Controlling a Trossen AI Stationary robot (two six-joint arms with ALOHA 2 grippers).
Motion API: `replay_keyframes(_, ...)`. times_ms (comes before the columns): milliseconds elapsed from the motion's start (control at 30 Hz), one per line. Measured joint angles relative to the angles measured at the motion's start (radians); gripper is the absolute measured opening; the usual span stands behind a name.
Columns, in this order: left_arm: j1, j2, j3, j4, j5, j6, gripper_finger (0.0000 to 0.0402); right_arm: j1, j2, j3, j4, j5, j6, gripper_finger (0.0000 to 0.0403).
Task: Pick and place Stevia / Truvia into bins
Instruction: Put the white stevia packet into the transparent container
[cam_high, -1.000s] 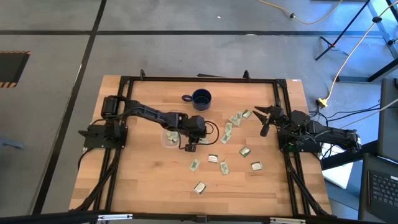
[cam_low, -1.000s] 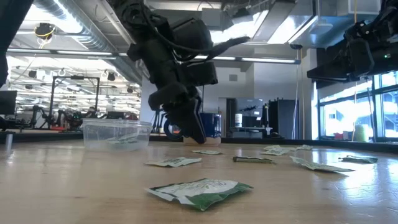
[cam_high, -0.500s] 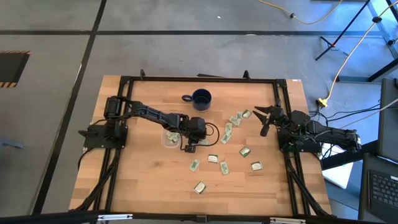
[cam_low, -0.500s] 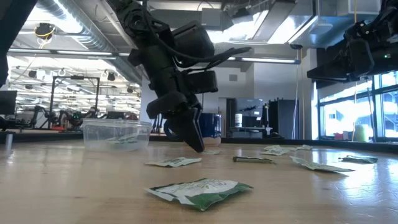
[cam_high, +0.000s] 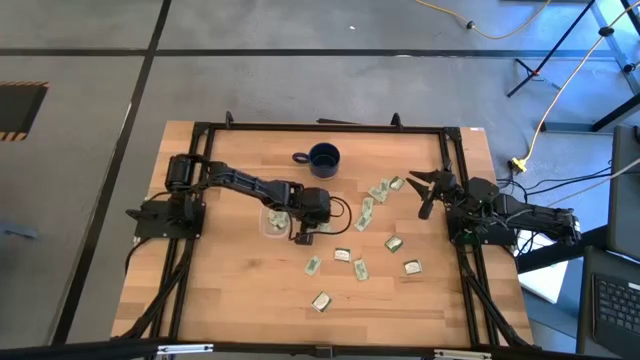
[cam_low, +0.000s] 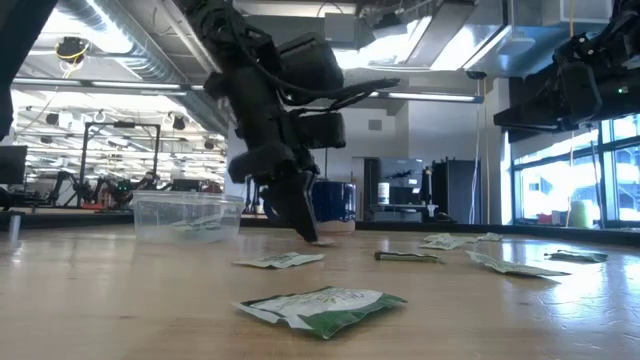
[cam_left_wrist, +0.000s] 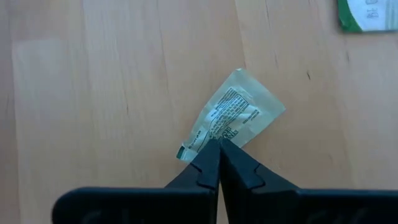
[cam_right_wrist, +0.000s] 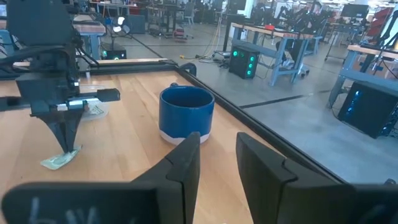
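Right now I have the left gripper (cam_high: 306, 237) down on the wooden table (cam_high: 230, 300), just beside the clear bin (cam_high: 273, 222), on the side toward the middle of the table. Its fingers (cam_left_wrist: 211, 168) are pressed fully together, and from the left wrist camera I see their tips pinching the edge of one Stevia sachet (cam_left_wrist: 231, 115). That sachet lies flat on the wood, turned at a diagonal, with its printed side up. From the low camera the closed fingers come to a point on the tabletop, with the sachet (cam_low: 322, 241) showing as a thin sliver at the tip.

The bin sits on the table next to the left arm's wrist, and I can make out some green-and-white sachets already lying inside it (cam_low: 186, 226). The other sachets (cam_high: 358, 268) are scattered loose across the middle and right part of the table, some near the dark blue mug (cam_high: 323, 157) and others toward the near edge. One (cam_low: 322, 308) lies close in front of the low camera, slightly crumpled.

My right gripper (cam_high: 428, 187) waits at the right side of the table, well apart from the left arm, raised above the wood. Its two fingers (cam_right_wrist: 186, 163) stand partly apart with nothing between them. Through its wrist camera I look across at the mug (cam_right_wrist: 186, 114) and, farther off, the left gripper pressed down on its sachet (cam_right_wrist: 61, 158).
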Motion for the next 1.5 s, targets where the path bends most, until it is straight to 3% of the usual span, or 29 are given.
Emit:
replay_keyframes(400, -0.013, -0.248, 0.071, -0.352, 0.003, -0.144, 0.0002, 0.000, 0.000, 0.000, -0.002, -0.001, 0.005, 0.0108)
replay_keyframes(733, -0.043, -0.463, -0.127, -0.405, -0.136, -0.340, 0.0002, 0.000, 0.002, 0.000, -0.001, -0.001, 0.008, 0.0108)
replay_keyframes(1100, -0.034, -0.476, -0.320, -0.295, -0.158, -0.444, 0.0002, 0.000, 0.003, 0.000, -0.001, -0.001, 0.017, 0.0108)
replay_keyframes(1233, -0.027, -0.476, -0.329, -0.289, -0.159, -0.468, 0.0009, 0.000, 0.003, 0.000, -0.001, -0.001, 0.017, 0.0108)
replay_keyframes(1500, -0.021, -0.476, -0.316, -0.299, -0.159, -0.463, 0.0061, 0.000, 0.003, 0.000, -0.001, -0.001, 0.017, 0.0108)
